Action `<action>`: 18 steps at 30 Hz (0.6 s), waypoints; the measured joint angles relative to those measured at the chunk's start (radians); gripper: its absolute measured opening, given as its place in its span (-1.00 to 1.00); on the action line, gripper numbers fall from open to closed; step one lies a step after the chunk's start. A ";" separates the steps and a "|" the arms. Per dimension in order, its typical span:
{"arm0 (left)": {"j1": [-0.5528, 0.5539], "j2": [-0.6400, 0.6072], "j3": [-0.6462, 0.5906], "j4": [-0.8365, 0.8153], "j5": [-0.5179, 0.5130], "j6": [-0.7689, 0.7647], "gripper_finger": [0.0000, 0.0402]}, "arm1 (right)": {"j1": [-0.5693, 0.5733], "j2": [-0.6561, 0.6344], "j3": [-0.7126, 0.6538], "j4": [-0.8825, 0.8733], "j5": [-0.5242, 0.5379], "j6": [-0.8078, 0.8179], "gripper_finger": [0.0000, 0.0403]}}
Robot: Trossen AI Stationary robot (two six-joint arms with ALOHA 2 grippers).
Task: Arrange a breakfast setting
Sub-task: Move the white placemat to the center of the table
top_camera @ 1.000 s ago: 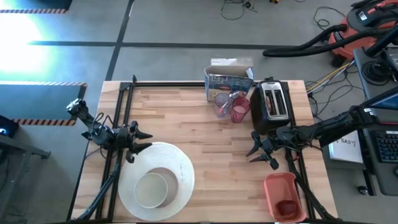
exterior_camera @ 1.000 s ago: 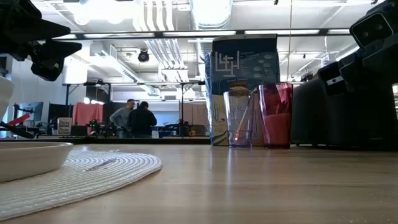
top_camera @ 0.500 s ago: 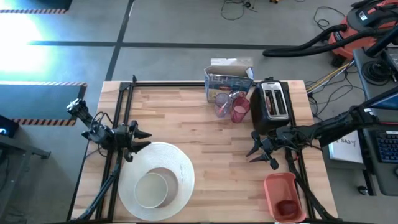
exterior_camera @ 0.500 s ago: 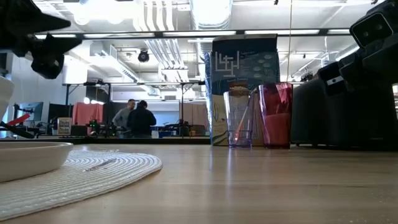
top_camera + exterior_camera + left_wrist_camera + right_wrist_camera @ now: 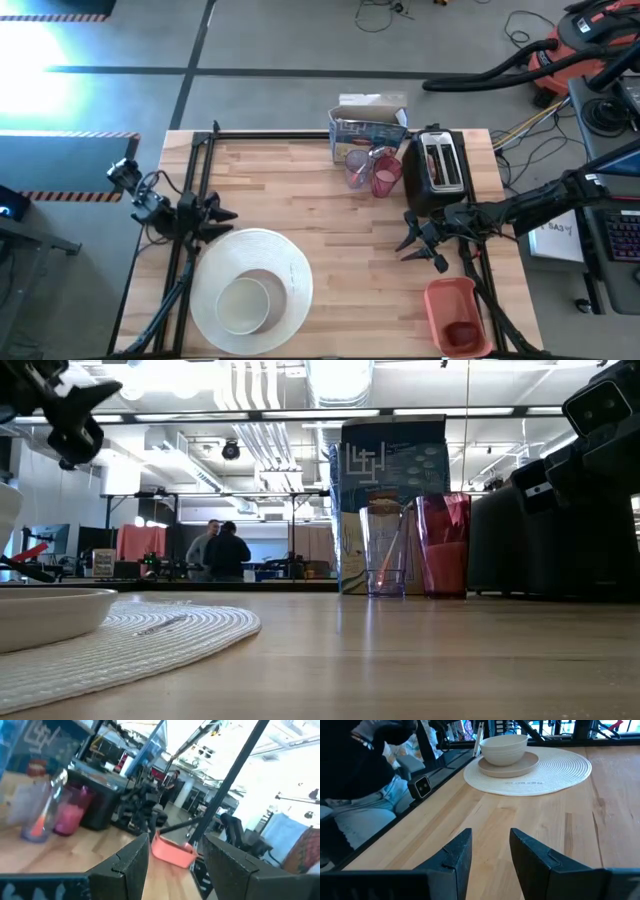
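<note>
A round white woven mat point(image 5: 290, 262) lies at the near left, carrying a white plate point(image 5: 525, 768) with a small white bowl point(image 5: 245, 303) on it. A translucent pink cup point(image 5: 386, 180) and a clear cup point(image 5: 357, 168) stand at the far middle, in front of a blue box point(image 5: 392, 490). A dark red fruit point(image 5: 462, 333) lies in the orange-red tray point(image 5: 447, 295). My left gripper point(image 5: 226, 220) is open and empty, above the table's left edge beyond the mat. My right gripper point(image 5: 408, 240) is open and empty, in front of the black toaster point(image 5: 440, 172).
The toaster stands at the far right, with brown showing in its slots. The tray lies at the near right corner. Black frame rails point(image 5: 195, 180) run along the left and far edges. Bare wood point(image 5: 340, 240) lies between mat and right gripper. People stand in the room behind.
My left gripper has risen, staying open. Nothing else has moved.
</note>
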 joint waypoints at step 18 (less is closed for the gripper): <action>0.000 0.251 0.362 -0.598 -0.015 -0.225 -0.17 | 0.000 0.000 0.000 0.000 0.000 -0.001 -0.39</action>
